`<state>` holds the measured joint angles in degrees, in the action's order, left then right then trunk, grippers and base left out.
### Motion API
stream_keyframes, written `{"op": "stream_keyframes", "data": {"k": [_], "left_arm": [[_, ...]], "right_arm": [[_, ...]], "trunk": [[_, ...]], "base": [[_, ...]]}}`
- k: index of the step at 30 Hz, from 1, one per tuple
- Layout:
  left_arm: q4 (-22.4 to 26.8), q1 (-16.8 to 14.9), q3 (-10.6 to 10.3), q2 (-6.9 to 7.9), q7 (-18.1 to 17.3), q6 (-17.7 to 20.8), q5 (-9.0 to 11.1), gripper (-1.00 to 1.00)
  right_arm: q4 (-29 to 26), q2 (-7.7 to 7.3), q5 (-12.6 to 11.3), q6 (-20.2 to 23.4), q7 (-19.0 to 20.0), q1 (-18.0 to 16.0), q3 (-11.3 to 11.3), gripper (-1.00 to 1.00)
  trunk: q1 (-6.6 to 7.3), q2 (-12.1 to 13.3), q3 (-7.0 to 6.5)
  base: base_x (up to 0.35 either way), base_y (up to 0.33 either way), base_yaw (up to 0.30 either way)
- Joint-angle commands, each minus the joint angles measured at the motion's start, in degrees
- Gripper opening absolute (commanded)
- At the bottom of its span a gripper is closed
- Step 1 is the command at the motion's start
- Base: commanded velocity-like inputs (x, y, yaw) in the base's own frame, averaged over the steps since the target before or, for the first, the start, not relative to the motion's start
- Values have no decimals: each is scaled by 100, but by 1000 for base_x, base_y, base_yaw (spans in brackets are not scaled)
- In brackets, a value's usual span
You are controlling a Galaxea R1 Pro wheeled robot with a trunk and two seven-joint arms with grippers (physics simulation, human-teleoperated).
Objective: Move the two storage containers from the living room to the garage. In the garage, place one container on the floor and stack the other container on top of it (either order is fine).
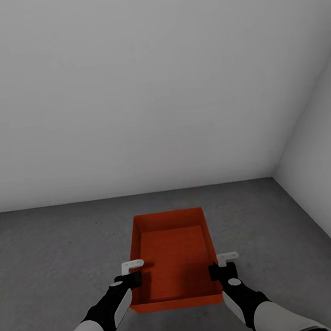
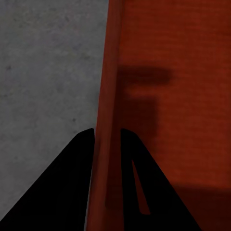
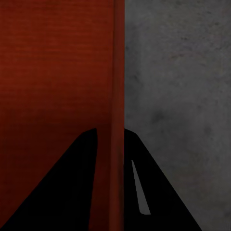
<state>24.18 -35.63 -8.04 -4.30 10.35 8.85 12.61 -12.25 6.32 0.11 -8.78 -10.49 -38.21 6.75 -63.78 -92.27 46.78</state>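
An orange-red storage container (image 1: 173,256), open on top and empty, lies lengthwise in front of me over the dark concrete floor (image 1: 52,249) of the garage. My left gripper (image 1: 132,280) is shut on its left side wall (image 2: 108,96), one finger inside and one outside. On the opposite wall (image 3: 119,72) my right gripper (image 1: 221,270) is shut the same way. Both hold near the container's near end. I cannot tell whether its base touches the floor.
A plain pale grey wall (image 1: 127,88) rises a short way beyond the container. A second wall (image 1: 321,144) meets it at a corner on the right. Mottled concrete floor (image 2: 43,72) spreads on both sides of the container (image 3: 183,72).
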Motion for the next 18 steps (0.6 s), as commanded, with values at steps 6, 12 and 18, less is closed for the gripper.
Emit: {"op": "stream_keyframes", "data": {"k": [6,12,18], "left_arm": [[25,-5,74,0,81,-287,101,-100],[20,-3,74,0,81,-288,101,-100],[21,-3,74,0,81,-287,101,-100]], "right_arm": [[12,80,-116,-9,-18,-3,-198,-100],[12,85,-116,-9,-23,-3,-200,-100],[12,88,-116,-9,-24,-5,-194,-100]], "trunk": [[-132,-244,112],[-264,-485,220],[-395,-726,328]], "base": [[0,0,0],[0,0,0],[0,0,0]]}}
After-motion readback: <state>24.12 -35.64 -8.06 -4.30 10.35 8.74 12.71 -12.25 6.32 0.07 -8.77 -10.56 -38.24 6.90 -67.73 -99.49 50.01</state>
